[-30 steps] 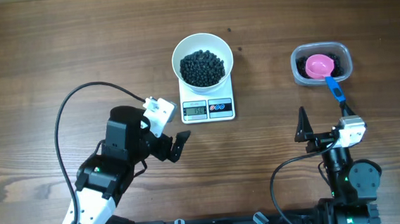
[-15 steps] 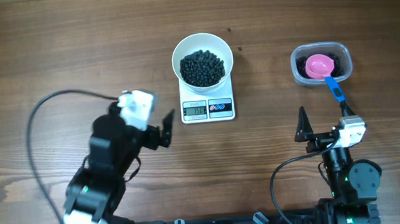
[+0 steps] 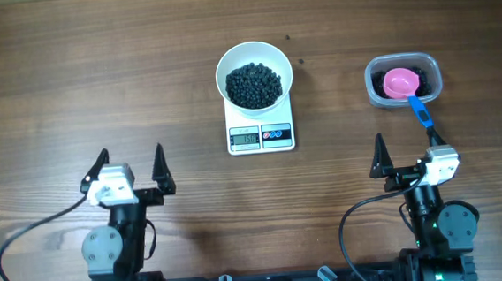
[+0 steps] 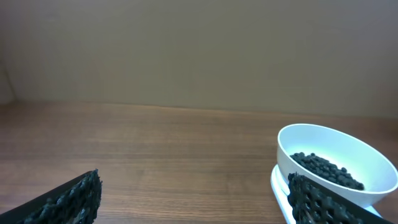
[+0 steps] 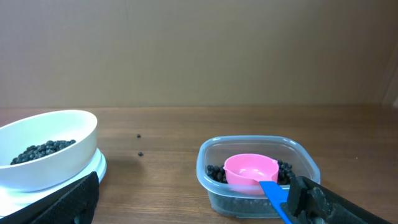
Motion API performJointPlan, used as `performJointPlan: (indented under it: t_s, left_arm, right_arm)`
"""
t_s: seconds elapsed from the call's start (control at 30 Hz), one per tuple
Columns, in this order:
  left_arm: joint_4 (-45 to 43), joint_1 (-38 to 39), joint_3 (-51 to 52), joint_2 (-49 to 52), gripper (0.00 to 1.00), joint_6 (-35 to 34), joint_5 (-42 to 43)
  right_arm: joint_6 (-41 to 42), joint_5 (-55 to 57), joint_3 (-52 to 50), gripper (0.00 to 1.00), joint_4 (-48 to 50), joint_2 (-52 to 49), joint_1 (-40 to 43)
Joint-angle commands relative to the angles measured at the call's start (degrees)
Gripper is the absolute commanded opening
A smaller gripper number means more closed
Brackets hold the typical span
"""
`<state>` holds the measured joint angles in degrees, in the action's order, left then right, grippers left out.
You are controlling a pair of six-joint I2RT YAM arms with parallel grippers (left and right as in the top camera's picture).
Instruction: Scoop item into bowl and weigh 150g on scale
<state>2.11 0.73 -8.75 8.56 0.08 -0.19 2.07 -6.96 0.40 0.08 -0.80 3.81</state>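
1. Left gripper (image 3: 131, 158): I see it at the near left of the wooden surface (image 3: 69, 73), fingers spread wide, nothing between them. It is well apart from every task object.

2. Right gripper (image 3: 406, 143): it sits at the near right, fingers likewise spread wide and holding nothing. The overhead view shows the tip of the blue handle (image 3: 420, 111) ending close to its right-hand finger; I cannot tell whether they touch.

3. Scale (image 3: 260, 137): it lies at the centre of the surface, with its display and buttons facing the arms. The digits are too small for me to read with confidence.

4. Bowl (image 3: 221, 76): it stands upright on the scale platform and covers most of it.

5. Item (image 3: 254, 84): a dark mound lies in the bowl. More of it lies in the clear tub (image 3: 373, 88) to the right of the scale.

6. Pink scoop (image 3: 401, 82): its cup rests in the tub on top of the item, and the handle projects over the near rim.
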Motion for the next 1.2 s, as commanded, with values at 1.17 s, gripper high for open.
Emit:
performJointPlan:
  t_s: [1.17]
  left_arm:
    - [1.99,-1.38,8.44,-8.39,1.0,-0.55,-0.76]
  right_arm:
    - [-0.57,1.2,-0.09,1.0,0.28,0.59,-0.22]
